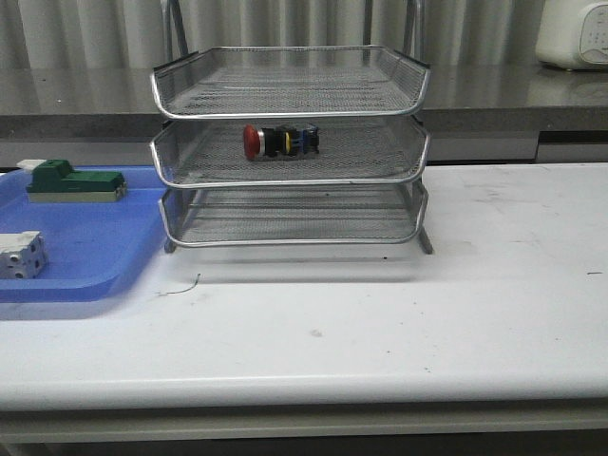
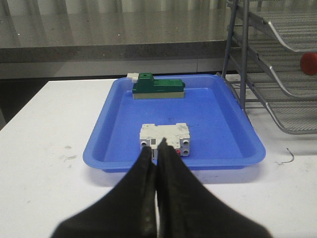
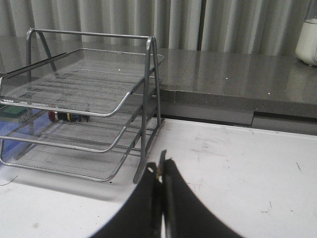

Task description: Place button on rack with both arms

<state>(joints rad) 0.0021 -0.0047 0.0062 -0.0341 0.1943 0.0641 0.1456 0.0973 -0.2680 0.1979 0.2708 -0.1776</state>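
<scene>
Button point(image 1: 279, 142) lies in rack's point(image 1: 291, 176) middle tier.

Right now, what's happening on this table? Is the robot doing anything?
Nothing is being handled. The red-headed button already lies on its side on the middle tier of the wire rack. The left hand and right hand are shut and empty, back from the rack. A green block and white-grey cube sit in the blue tray.

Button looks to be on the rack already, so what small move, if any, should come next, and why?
Probably none beyond keeping both arms back. The button lies on its side on the middle shelf of the rack, and the left pincer and right pincer are shut, empty and off the rack.
</scene>
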